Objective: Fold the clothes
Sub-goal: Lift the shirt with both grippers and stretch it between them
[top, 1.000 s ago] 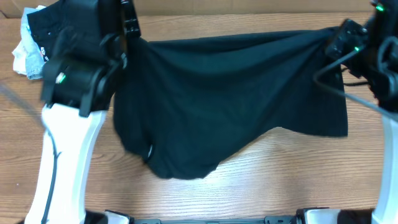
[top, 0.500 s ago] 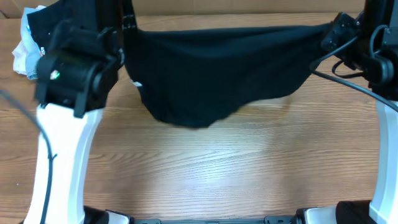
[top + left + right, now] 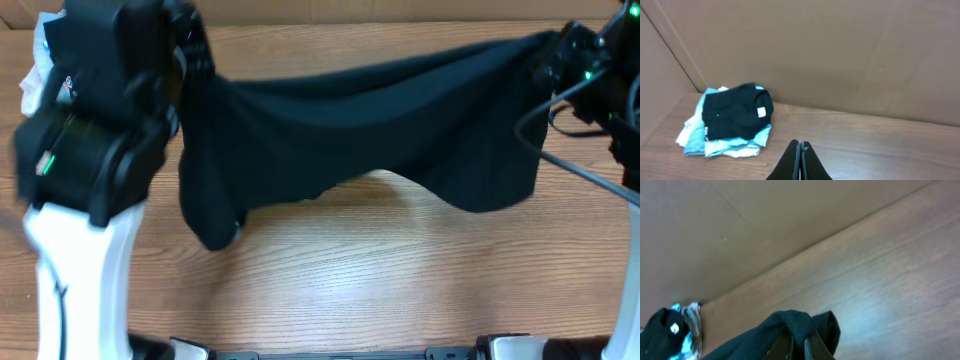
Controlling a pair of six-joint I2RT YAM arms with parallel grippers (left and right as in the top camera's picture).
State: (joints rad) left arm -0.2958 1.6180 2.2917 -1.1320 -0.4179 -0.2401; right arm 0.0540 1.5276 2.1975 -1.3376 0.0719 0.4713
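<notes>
Above the table (image 3: 350, 285), left tool (image 3: 799, 150) and right tool (image 3: 558, 55), raised apart, clamp the black T-shirt (image 3: 350, 130) stretched between them

Two arms up over the table (image 3: 350, 290), far edge. L arm (image 3: 85, 150), motion-blurred, stands by the far-left corner: white lower link rising from the near edge, black wrist housing w/ green light on top. L gripper (image 3: 800, 159) has its fingers pressed flat together, w/ a corner of the shirt (image 3: 350, 130) hanging from it in the overhead view. R arm (image 3: 620, 110) is by the far-right corner, cable looped beside it. R gripper (image 3: 799, 345) is pinched tight on a bunched shirt fold. Grippers well apart.
</notes>
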